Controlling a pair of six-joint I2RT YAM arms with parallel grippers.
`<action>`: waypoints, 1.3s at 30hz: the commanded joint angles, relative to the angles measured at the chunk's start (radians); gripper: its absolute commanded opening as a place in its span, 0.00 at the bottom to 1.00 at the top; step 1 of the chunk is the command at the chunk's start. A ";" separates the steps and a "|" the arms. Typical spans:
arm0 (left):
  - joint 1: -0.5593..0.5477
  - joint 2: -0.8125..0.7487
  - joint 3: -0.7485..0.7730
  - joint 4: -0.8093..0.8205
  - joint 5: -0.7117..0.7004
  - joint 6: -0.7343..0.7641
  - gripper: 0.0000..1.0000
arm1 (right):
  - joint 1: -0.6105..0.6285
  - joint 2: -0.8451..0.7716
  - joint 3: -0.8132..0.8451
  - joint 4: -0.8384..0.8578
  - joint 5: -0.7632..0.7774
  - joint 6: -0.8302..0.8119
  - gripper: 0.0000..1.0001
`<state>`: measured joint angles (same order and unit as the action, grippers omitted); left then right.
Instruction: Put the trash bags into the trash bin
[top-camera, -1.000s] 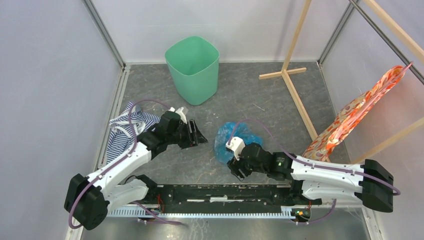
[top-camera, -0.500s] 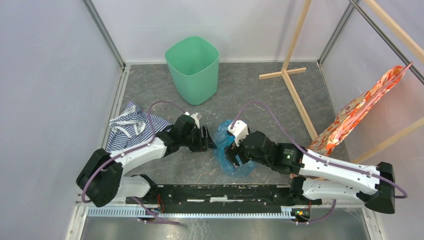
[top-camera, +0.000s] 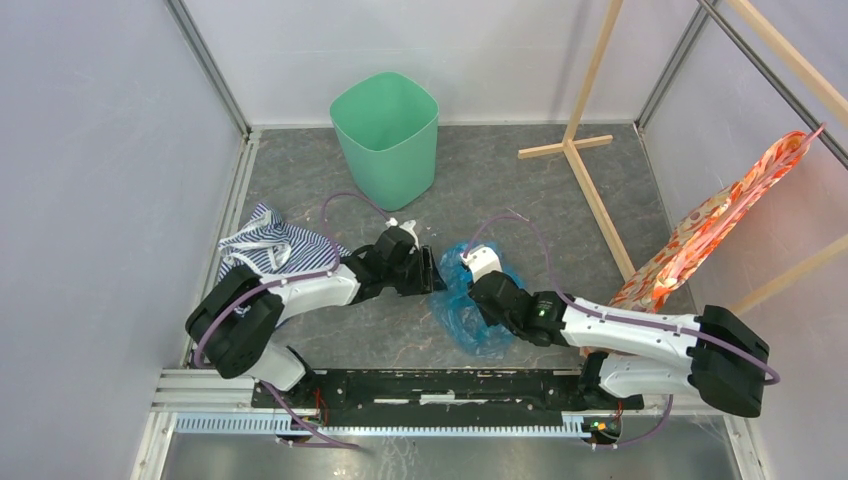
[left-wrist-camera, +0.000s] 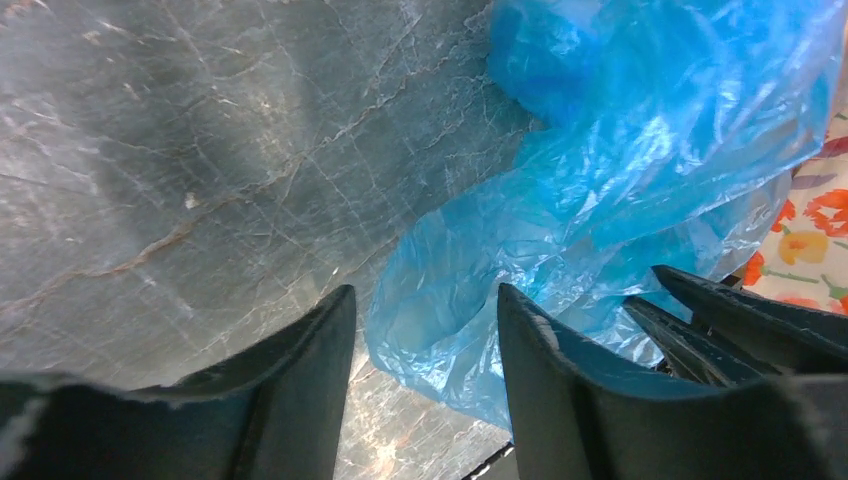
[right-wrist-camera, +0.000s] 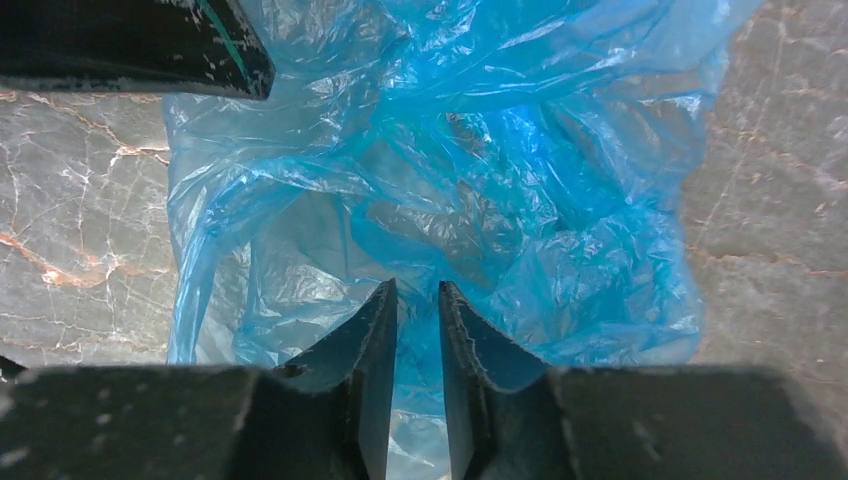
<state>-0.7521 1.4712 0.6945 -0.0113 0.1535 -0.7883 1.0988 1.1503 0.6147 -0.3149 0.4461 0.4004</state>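
Blue crinkly plastic lies bunched in the near middle of the grey marbled worktop (top-camera: 560, 200). That is the bag (top-camera: 478, 322), flat on the surface with both arms reaching into it from either side.

The right pincer (top-camera: 467, 288) comes in from the near right and is pressed down on the bag's middle. Seen from its wrist, the right pincer (right-wrist-camera: 417, 290) has its fingers drawn almost together with only a thin slit between them. Plastic is heaped all round them, and I cannot tell whether a fold is actually pinched.

The left pincer (top-camera: 435, 272) comes in low from the left, right at the bag's left edge. Seen from its wrist, the left pincer (left-wrist-camera: 425, 300) is spread wide with nothing gripped, and the rim of the bag (left-wrist-camera: 600, 200) lies in the gap.

Further left a striped cloth (top-camera: 262, 250) sits crumpled near the side wall. At the right a flowered fabric (top-camera: 715, 225) hangs on a slant beside a wooden stand (top-camera: 590, 140).

Far back, well apart from the bag, the green bin (top-camera: 385, 150) stands upright with its mouth open.
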 joint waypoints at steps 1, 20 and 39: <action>-0.024 0.038 0.036 0.083 -0.030 -0.002 0.55 | -0.007 0.017 -0.042 0.158 -0.008 0.043 0.25; 0.084 -0.156 0.055 -0.185 -0.112 0.111 0.35 | -0.022 -0.014 -0.173 0.222 -0.014 0.073 0.13; -0.089 0.011 0.299 -0.281 -0.192 0.212 0.49 | -0.022 -0.024 -0.111 0.216 -0.017 0.054 0.13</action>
<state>-0.8165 1.4067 0.9463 -0.2424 0.0700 -0.6258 1.0794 1.1488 0.4713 -0.1207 0.4229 0.4503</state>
